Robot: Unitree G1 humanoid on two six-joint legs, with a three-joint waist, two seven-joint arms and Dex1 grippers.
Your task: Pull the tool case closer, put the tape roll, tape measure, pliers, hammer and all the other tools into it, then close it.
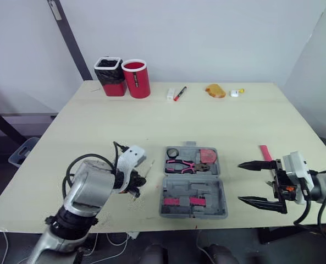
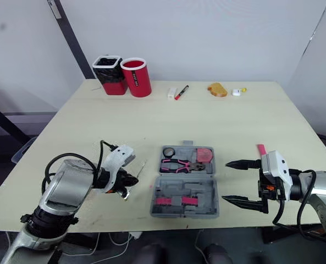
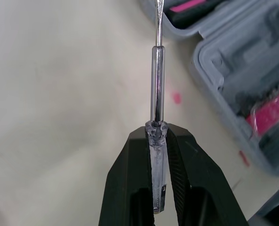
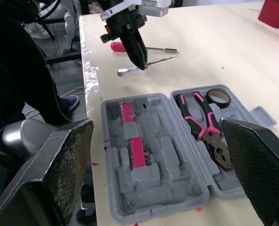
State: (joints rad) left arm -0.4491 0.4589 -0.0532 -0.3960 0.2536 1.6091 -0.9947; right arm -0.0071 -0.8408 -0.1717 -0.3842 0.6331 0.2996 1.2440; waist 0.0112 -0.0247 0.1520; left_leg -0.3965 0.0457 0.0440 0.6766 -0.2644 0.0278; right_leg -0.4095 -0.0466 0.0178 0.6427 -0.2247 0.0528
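Note:
The grey tool case lies open in the middle of the table near the front edge. In its far half are a tape roll, pink-handled pliers and a pink tape measure. My left gripper is shut on the clear handle of a screwdriver, whose shaft points toward the case's left side. A second tool with a red handle lies on the table just beyond that gripper. My right gripper stands open to the right of the case, holding nothing. A pink bar lies on the table behind it.
At the back left stand a red bin with a black liner and a red cup. Along the back edge lie a marker, a small white block, an orange-brown lump and a tiny white and yellow piece.

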